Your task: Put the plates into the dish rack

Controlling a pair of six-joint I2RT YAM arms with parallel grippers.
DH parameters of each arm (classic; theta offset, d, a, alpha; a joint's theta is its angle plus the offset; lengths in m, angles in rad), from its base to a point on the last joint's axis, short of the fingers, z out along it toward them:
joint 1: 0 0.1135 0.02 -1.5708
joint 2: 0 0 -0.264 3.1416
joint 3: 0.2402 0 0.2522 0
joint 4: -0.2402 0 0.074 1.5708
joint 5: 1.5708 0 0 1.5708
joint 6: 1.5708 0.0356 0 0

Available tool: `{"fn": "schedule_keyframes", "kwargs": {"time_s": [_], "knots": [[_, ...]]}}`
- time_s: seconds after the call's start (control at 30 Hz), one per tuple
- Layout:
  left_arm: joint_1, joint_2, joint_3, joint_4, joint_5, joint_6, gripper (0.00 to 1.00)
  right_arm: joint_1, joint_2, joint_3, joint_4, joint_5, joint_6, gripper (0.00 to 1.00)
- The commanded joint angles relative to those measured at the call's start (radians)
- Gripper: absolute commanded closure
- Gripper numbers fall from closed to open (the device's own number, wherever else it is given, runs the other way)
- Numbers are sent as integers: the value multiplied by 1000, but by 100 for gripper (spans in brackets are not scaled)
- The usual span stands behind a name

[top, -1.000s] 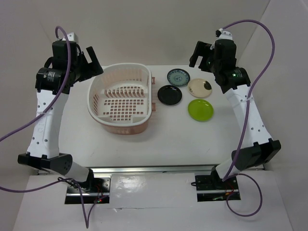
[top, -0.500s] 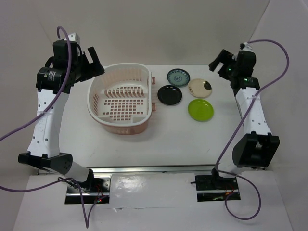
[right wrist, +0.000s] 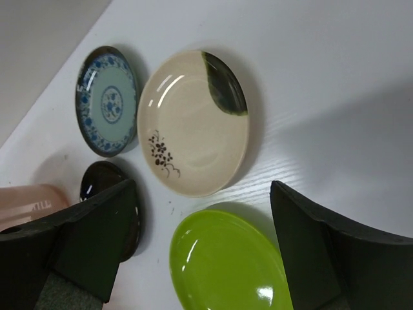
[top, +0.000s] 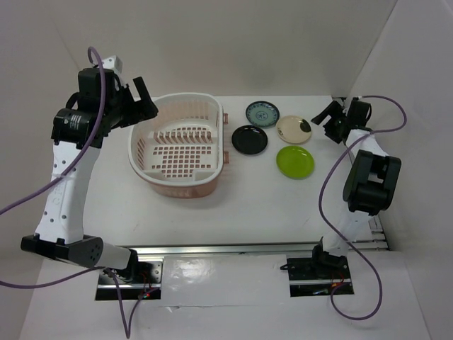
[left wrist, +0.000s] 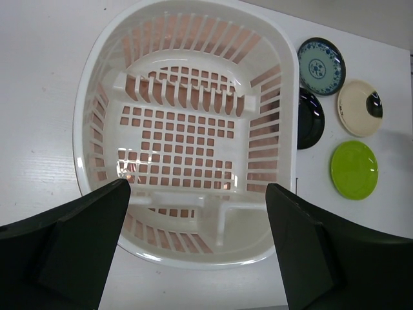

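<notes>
The dish rack [top: 177,185] stands empty at the table's left centre; it fills the left wrist view [left wrist: 84,129]. Four plates lie flat to its right: blue-green patterned [top: 262,113], glossy black [top: 250,139], cream with a dark spot [top: 294,129], lime green [top: 294,161]. My left gripper [top: 139,99] is open and empty, high above the rack's left rim [left wrist: 197,188]. My right gripper [top: 328,121] is open and empty, low beside the cream plate's right edge. Its wrist view [right wrist: 201,187] shows the cream [right wrist: 193,123], lime [right wrist: 226,265], blue-green [right wrist: 108,100] and black [right wrist: 100,181] plates.
The left wrist view also shows the blue-green [left wrist: 321,66], black [left wrist: 308,119], cream [left wrist: 359,108] and lime [left wrist: 353,169] plates beside the rack. White walls close the back and right sides. The right arm folds along the table's right edge [top: 368,177].
My right arm has swung outward and down, so its gripper has dropped from high above the plates to just right of the cream plate. The left gripper has shifted slightly.
</notes>
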Motion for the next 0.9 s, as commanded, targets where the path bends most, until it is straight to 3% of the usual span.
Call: {"fn": "schedule_keyframes", "kwargs": {"time_s": [0.0,0.33,0.47,0.53,0.87], "knots": [[-13,-38,0,48,15,37,0,-6,46,-12,102,-48,-13,10],[-22,-20,39,48,71,48,0,-6,197,10,102,-41,-59,17],[-22,-20,39,48,60,48,0,-6,256,46,93,-51,-68,23],[-22,-20,39,48,60,48,0,-6,276,71,83,-51,-77,32],[-22,-10,29,48,69,48,0,31,378,114,102,-89,-34,33]]}}
